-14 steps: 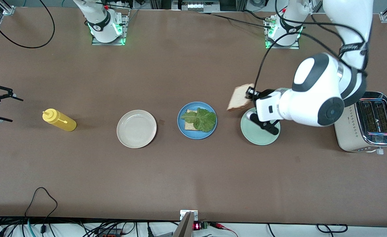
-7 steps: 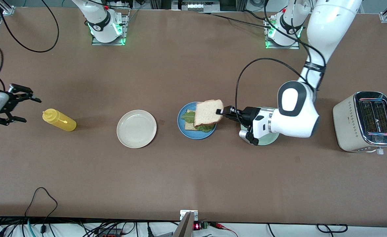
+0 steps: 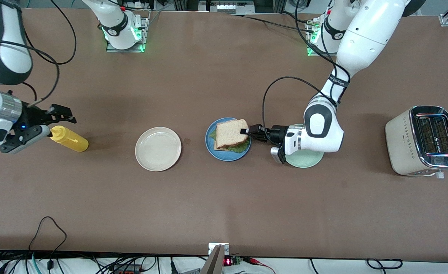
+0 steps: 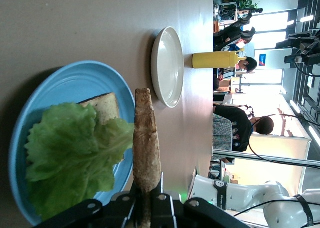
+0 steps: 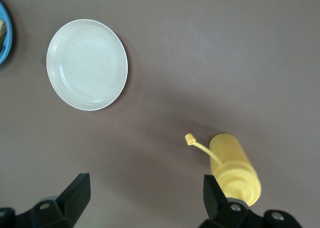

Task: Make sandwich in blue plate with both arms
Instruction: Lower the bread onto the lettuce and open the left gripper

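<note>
Round medium-blue plate (image 3: 209,146) near the middle of the bench, between the beige and pale green plates. On it, one bread slice lying flat under a crinkled green lettuce leaf (image 4: 70,153). Second slice (image 3: 229,133), white with light brown crust, pinched at its edge by the left end effector (image 3: 246,131), tilted over the leaf.

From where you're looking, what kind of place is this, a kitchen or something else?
Probably a robotics lab staged as a kitchen, not a real one. Two white arms are bolted to a bare brown table, loose cables run along its edge, and the toaster and blue plate look like test props.
</note>
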Available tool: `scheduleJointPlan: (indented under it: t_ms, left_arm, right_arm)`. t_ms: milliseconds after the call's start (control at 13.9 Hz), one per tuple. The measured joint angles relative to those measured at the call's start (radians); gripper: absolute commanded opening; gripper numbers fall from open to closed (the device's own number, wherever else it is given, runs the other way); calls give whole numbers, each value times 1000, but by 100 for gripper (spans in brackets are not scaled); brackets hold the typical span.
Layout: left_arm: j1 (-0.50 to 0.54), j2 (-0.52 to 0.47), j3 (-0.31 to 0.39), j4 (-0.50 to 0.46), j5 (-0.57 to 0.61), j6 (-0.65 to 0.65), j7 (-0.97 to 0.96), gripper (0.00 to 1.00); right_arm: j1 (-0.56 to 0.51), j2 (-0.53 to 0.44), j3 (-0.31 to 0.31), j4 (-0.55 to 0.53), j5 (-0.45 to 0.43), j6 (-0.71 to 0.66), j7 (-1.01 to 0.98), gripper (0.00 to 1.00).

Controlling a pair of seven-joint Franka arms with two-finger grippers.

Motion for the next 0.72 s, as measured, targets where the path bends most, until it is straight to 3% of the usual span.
scheduleJointPlan:
  t_ms: [72,144,503,719]
  left_arm:
    - [-2,7,0,-5,0,1,12,49]
    - [-7,15,-1,-6,0,7,17,99]
    - [-40,31,-2,0,2,50,36,100]
    - [-37,8,19,21,133,59,37,100]
  right_arm:
    - [28,-4,-17,0,-11,-7,93,100]
    - [63,-11,-49,1,-23,-15,177,100]
    - [191,-44,-233,105,-94,-99,325,100]
    - [182,-50,-304,182,-78,-116,329,100]
